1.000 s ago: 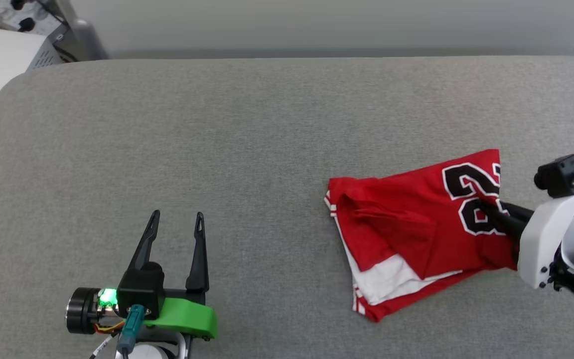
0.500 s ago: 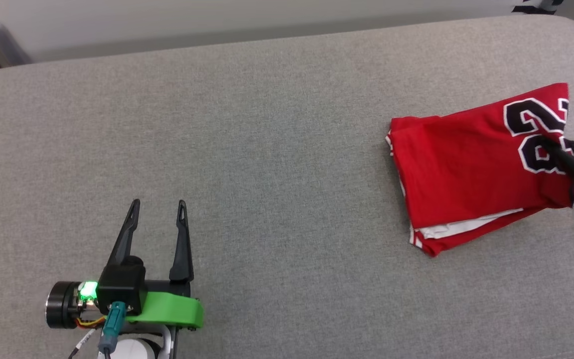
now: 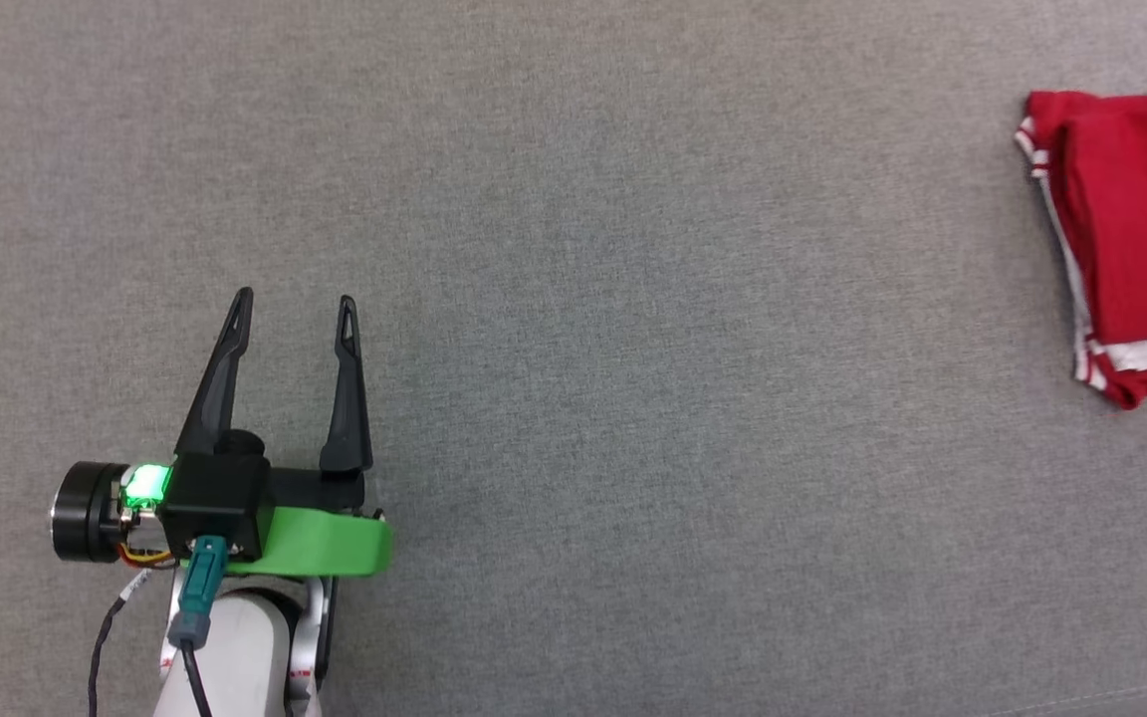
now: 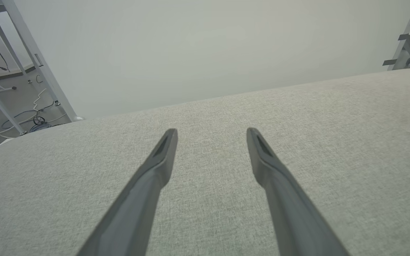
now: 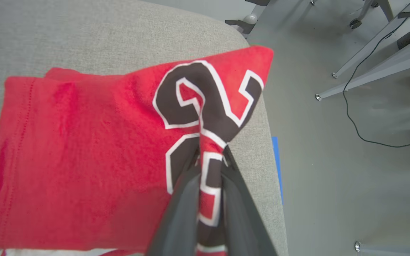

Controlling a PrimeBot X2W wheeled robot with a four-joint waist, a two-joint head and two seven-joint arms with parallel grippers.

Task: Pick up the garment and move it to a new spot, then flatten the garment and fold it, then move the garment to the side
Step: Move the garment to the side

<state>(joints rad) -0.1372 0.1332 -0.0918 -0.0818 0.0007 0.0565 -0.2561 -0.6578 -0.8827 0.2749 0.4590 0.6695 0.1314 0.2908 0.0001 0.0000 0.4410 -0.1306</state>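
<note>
The garment (image 3: 1131, 229) is a folded red shirt with white and striped trim, cut off by the right edge of the head view. In the right wrist view the garment (image 5: 84, 156) shows its black-and-white number, and it lies at the table's right edge with one corner out over the floor. My right gripper (image 5: 210, 160) is shut on a pinched ridge of the garment at the number. At the lower left of the head view, my left gripper (image 3: 293, 309) hovers open and empty over bare cloth, far from the garment; the left gripper (image 4: 211, 132) has its fingers spread.
The grey fabric table (image 3: 573, 299) stretches wide between my left gripper and the garment. Past the table edge (image 5: 262, 142) lie the floor, a blue tape strip (image 5: 277, 167), a cable and metal frame legs (image 5: 361, 76). A white wall stands beyond the table's far side (image 4: 205, 53).
The head camera has swung, so the whole picture shifted and the garment slid to the right edge. The garment has been dragged right, to the table's edge. My left gripper stays open.
</note>
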